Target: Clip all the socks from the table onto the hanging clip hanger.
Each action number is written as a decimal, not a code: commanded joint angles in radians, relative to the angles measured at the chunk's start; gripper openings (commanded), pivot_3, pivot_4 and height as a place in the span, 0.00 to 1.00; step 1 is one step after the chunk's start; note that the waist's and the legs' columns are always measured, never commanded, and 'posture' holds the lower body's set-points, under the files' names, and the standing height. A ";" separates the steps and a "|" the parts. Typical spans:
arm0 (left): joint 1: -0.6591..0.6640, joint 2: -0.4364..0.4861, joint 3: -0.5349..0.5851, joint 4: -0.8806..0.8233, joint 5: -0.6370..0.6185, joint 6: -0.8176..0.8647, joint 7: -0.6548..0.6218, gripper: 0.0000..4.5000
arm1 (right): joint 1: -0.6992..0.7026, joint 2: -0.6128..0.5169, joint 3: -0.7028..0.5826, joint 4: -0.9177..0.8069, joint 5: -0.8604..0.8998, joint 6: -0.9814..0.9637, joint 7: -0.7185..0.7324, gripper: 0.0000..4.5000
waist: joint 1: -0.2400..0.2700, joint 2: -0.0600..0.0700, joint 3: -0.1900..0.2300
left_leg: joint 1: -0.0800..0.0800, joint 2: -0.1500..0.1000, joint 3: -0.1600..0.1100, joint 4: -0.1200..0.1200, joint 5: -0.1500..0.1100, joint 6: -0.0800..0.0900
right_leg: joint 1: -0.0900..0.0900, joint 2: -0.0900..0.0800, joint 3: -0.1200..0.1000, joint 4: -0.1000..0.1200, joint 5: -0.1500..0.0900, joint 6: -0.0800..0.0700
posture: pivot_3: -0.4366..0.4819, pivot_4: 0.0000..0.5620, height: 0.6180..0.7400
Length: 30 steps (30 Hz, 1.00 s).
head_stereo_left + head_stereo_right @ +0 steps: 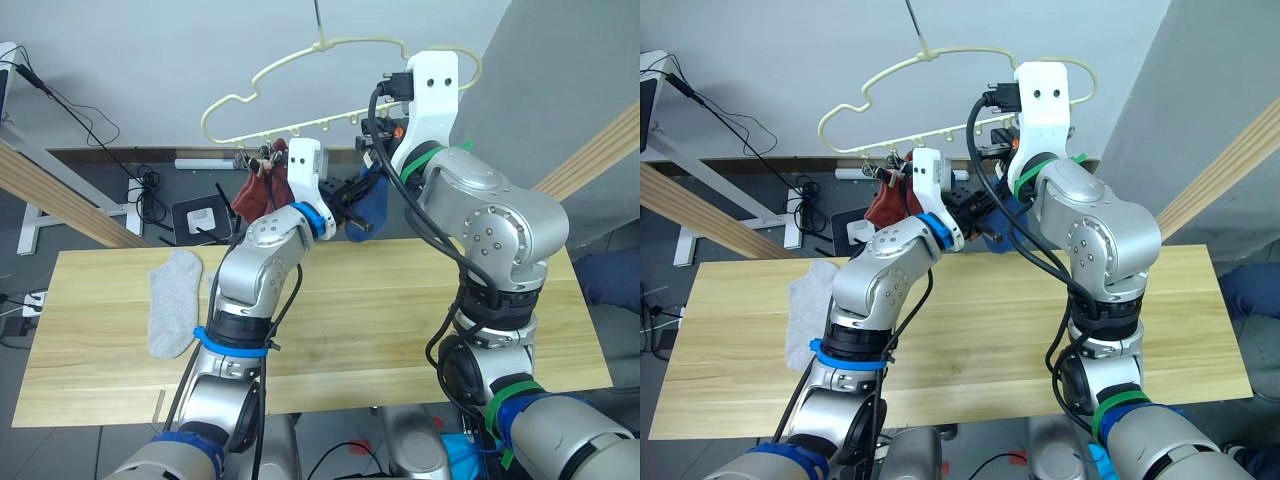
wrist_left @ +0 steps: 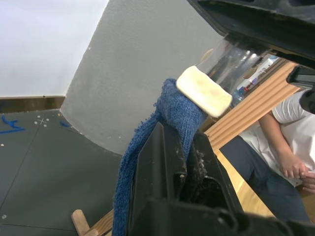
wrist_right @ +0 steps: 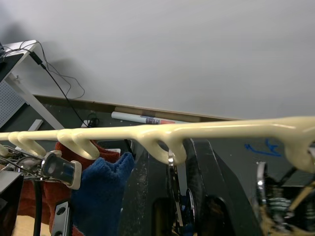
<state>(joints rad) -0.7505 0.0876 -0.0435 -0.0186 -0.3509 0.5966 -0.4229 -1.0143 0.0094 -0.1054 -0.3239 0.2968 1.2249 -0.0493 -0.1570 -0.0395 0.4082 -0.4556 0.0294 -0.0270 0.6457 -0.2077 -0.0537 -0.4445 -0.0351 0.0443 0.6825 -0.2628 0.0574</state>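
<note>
- The robot's left arm rose from the near edge of the table [image 1: 420,350] with its elbow bent, the forearm reaching up and forward to the underside of the clip hanger [image 1: 300,70].
- The left gripper [image 2: 184,142] was closed on a blue sock [image 2: 147,147], its two black fingers pinching the bunched upper end of the fabric while the rest hung down below them.
- A cream-padded clip [image 2: 203,90] touched the top of that blue sock just above the fingertips.
- The right arm stood taller, its forearm raised almost upright so that the wrist sat at the hanger's lower bar, beside the left gripper.
- The right gripper [image 3: 170,167] had its fingers a narrow gap apart on either side of a small metal clip [image 3: 173,182] hanging from a loop of the hanger; whether they pressed that clip could not be told.
- The hanger hung by its metal hook [image 1: 318,20] above the table's far edge, tilted, with a rust-red sock [image 1: 255,195] already clipped near its left end.
- In the right wrist view the blue sock [image 3: 106,191] hung beside the red one.
- One light grey sock [image 1: 172,300] lay flat on the left part of the table, close beside the left arm.
</note>
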 commanded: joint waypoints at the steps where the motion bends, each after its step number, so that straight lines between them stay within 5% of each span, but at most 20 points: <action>1: -0.031 -0.023 0.003 -0.003 -0.008 -0.036 0.003 0.00 | -0.014 0.006 -0.014 -0.036 0.003 -0.010 -0.007 0.02 | 0.000 0.000 0.000 | 0.000 0.000 0.000 0.000 0.000 0.000 | 0.000 0.000 0.000 0.000 0.000 0.000 | 0.11 0.70 1.00; 11: -0.048 -0.032 0.017 0.004 -0.019 -0.029 -0.005 0.00 | -0.011 0.009 -0.014 -0.031 0.001 -0.023 -0.006 0.02 | -0.002 0.000 0.000 | 0.000 0.000 0.000 0.000 0.000 0.000 | 0.000 0.000 0.000 0.000 0.000 0.000 | 0.12 0.69 1.00; 19: -0.050 -0.037 0.016 0.005 -0.027 -0.023 -0.014 0.00 | -0.015 0.014 -0.021 -0.030 0.007 -0.011 -0.007 0.64 | -0.004 0.000 0.000 | 0.000 0.000 0.000 0.000 0.000 0.000 | 0.000 0.000 0.000 0.000 0.000 0.000 | 0.12 0.69 1.00; 24: -0.036 -0.020 0.009 -0.013 -0.037 -0.001 -0.033 0.00 | -0.009 0.006 -0.028 -0.050 0.023 0.021 0.006 0.69 | -0.008 0.000 0.000 | 0.000 0.000 0.000 0.000 0.000 0.000 | 0.000 0.000 0.000 0.000 0.000 0.000 | 0.11 0.69 1.00; 30: -0.005 0.032 -0.013 -0.066 -0.028 0.030 -0.052 0.34 | -0.001 0.011 -0.078 -0.097 0.079 0.123 0.048 0.70 | -0.010 0.000 0.000 | 0.000 0.000 0.000 0.000 0.000 0.000 | 0.000 0.000 0.000 0.000 0.000 0.000 | 0.12 0.70 1.00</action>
<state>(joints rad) -0.7557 0.1190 -0.0430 -0.0298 -0.3728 0.6268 -0.4626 -1.0110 0.0158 -0.1638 -0.3585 0.3442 1.3290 -0.0174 -0.1665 -0.0394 0.4082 -0.4555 0.0298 -0.0270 0.6455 -0.2077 -0.0537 -0.4447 -0.0350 0.0444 0.6830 -0.2628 0.0574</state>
